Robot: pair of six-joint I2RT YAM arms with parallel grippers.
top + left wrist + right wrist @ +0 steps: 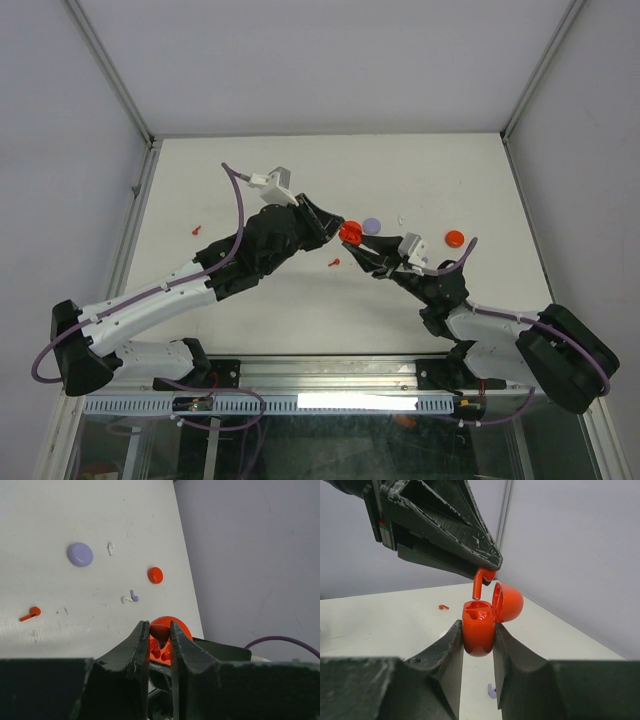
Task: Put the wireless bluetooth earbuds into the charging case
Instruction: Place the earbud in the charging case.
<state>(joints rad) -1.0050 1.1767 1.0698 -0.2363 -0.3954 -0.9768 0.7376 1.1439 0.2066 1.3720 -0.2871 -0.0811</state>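
Observation:
My right gripper [477, 625] is shut on the body of a red charging case [479, 630], holding it upright off the table with its lid [509, 601] hinged open. Directly above the case's wells hangs a red earbud [480, 582], stem pointing down. My left gripper [159, 624] is shut on that earbud's head. The stem tip is a little above the case opening, apart from it. In the top view the two grippers meet at the case [351, 234] over the table's middle.
Loose on the table lie a red earbud [31, 613], a purple earbud [134, 596], two white earbuds [124, 599] [110, 548], a purple puck [80, 554] and a red puck [155, 575]. Another red earbud [197, 229] lies far left.

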